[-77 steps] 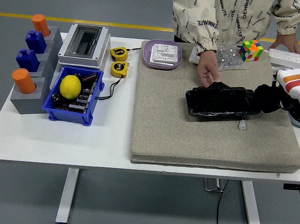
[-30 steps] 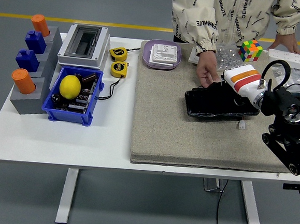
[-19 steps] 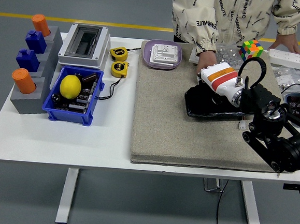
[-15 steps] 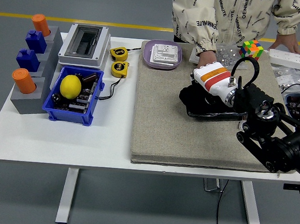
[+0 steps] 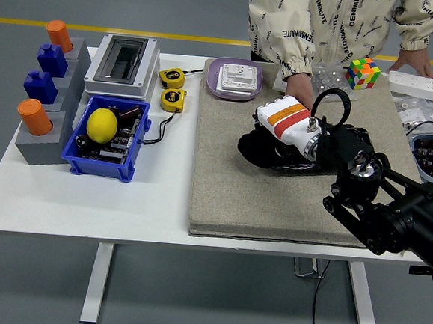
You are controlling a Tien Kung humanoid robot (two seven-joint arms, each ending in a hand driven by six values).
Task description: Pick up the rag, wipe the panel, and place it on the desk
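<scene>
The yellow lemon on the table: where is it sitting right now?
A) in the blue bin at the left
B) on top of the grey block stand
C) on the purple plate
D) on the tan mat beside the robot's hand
A: the lemon lies in the blue bin at the table's left, atop small dark parts, far from the purple plate and the tan mat.
</scene>
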